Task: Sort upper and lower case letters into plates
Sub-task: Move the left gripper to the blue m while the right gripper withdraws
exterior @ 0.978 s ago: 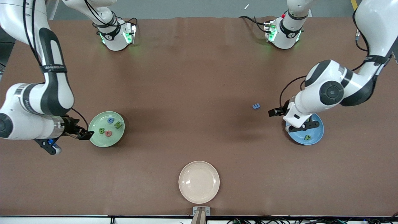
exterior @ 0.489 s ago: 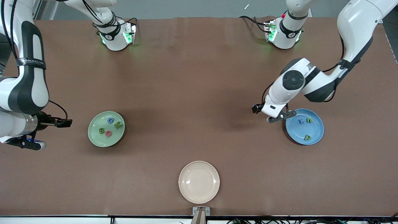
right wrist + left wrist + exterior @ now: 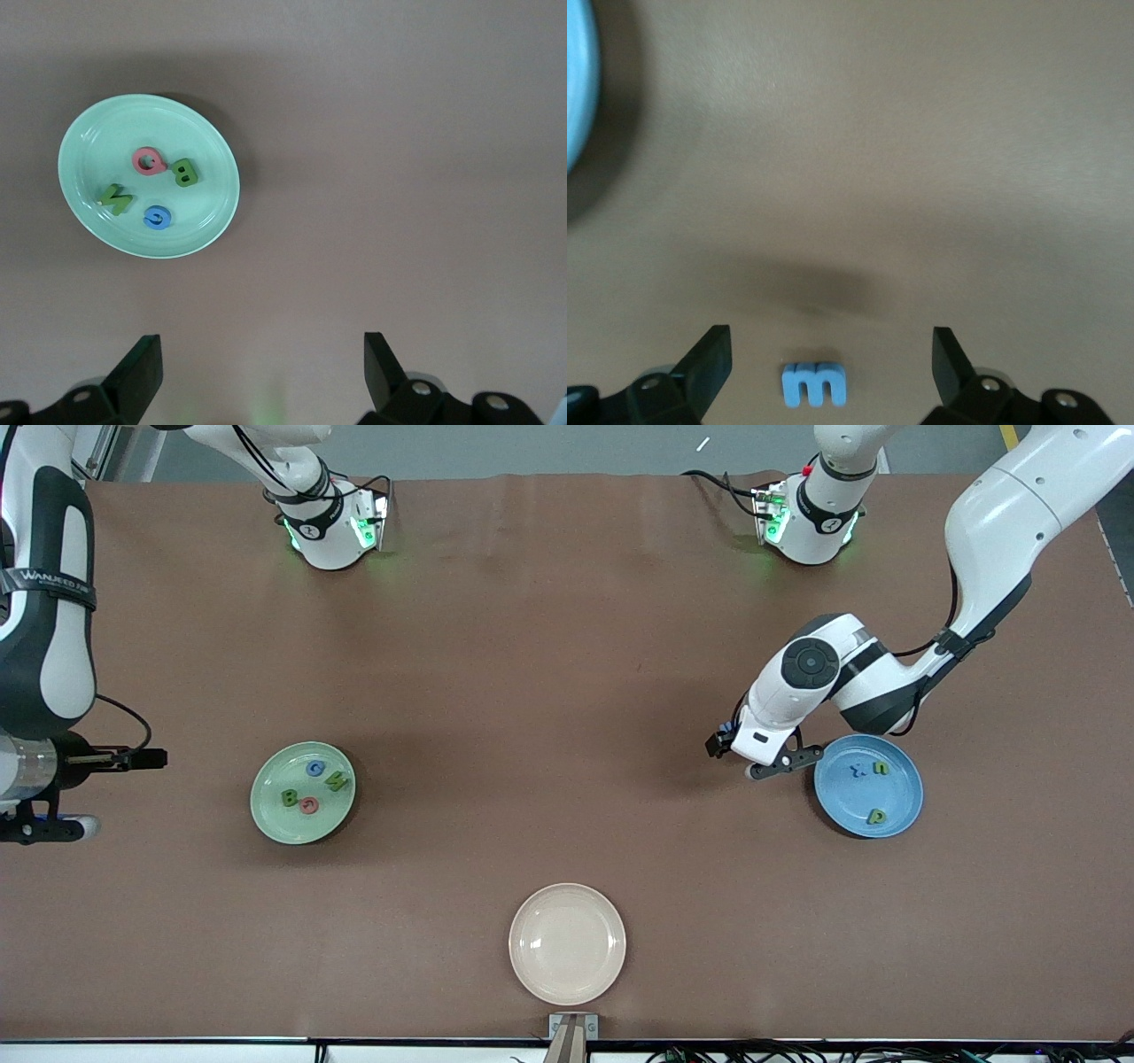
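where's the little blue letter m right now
The blue m lies on the bare table between the left gripper's open fingers, beside the sky blue plate.

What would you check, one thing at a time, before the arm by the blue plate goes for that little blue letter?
1. Left gripper open: ok, fingers spread wide.
2. Blue letter m between the fingers: ok, it lies on the table between them, untouched.
3. Sky blue plate has room: ok, only three letters in it.
4. Plate close by: ok, it sits beside the left gripper.
5. Right gripper out of the way: ok, open and empty, at the right arm's end of the table, off the pale green plate.
6. Gripper low enough to grasp: cannot tell.
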Robot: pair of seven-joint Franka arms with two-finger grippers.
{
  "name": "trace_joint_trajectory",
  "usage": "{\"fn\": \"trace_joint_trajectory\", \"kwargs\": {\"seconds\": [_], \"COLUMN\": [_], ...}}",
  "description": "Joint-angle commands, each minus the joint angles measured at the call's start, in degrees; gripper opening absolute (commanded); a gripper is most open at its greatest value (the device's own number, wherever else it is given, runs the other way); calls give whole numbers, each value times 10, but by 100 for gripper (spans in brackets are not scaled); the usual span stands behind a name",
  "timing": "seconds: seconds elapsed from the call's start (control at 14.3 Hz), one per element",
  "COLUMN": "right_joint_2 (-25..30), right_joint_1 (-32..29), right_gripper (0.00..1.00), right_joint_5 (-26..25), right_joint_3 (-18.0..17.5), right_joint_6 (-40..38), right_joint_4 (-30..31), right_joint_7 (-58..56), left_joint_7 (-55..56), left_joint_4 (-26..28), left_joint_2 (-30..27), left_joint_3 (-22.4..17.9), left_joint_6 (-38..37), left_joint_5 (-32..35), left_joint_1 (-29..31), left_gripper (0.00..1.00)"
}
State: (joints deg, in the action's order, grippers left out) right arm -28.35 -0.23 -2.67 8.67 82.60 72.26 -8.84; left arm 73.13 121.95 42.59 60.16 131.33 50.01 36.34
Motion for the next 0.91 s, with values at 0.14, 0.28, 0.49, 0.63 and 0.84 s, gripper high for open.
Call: {"fn": "trace_joint_trajectory", "kwargs": {"seconds": [0.14,0.28,0.49,0.63,0.84], "right_joint_2": [5,6,10,18,19], "right_joint_1": [-7,-3,-7,-8,-9], "right_gripper": [100,100,100,100,100], "right_joint_5": [-8,-8,2,16,27], "right_joint_3": [-10,-10,-12,-8,-10], "right_joint_6": [-23,-27,-28,-24,-21], "right_joint_4": [-48,-58,-68,-68,-68], "right_joint_7": [-14,-14,-14,-12,-11], "left_joint_7": [34,42,45,51,54], "left_joint_4": [2,13,31,41,42], "left_joint_2": [12,9,7,3,4], "left_joint_3": [-19,-19,-19,-19,-19], "left_joint_6": [24,24,24,24,24], "left_joint_5": [11,10,10,10,11], "left_joint_1": [-14,-13,-9,-9,-9], "left_gripper": [99,99,99,99,99]}}
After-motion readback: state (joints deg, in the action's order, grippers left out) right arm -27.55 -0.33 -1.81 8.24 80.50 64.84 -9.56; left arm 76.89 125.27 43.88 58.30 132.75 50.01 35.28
